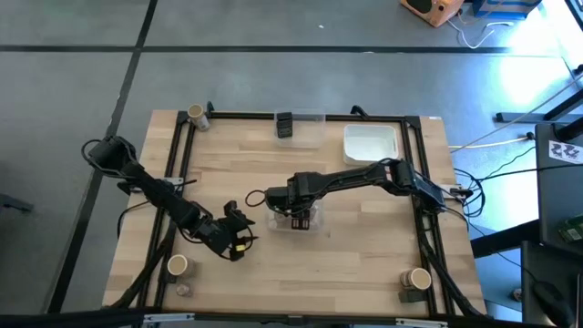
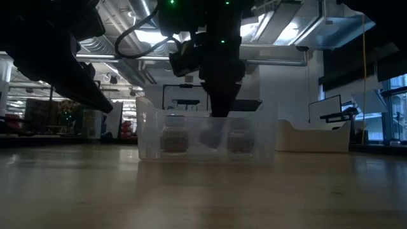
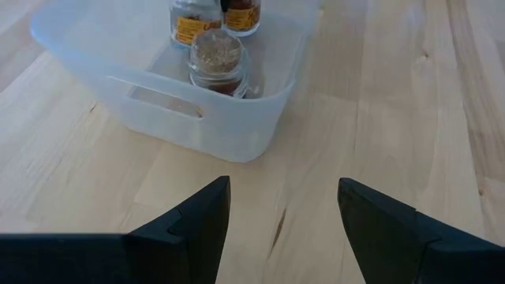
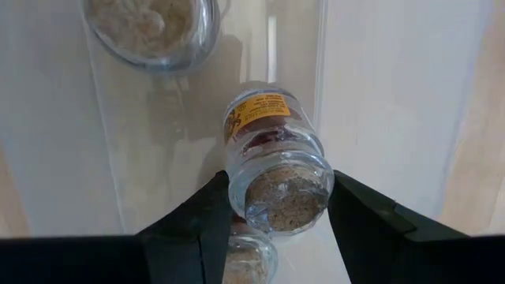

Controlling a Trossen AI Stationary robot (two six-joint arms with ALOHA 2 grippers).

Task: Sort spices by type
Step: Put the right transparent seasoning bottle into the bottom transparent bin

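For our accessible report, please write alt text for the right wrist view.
The right gripper holds a small clear glass spice jar with an orange label between its two dark fingers, inside a clear plastic bin. Another round jar of pale spice stands farther in, and a third jar shows partly below the held one.

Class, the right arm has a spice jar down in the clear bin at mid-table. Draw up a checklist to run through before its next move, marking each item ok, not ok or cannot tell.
1. Right gripper holds the spice jar: ok, one finger on each side.
2. Jar is inside the clear bin: ok.
3. Jar stands on the bin floor: cannot tell.
4. Jar clears the neighbouring jar: ok, apart.
5. Left gripper is open, empty and outside the bin: ok.
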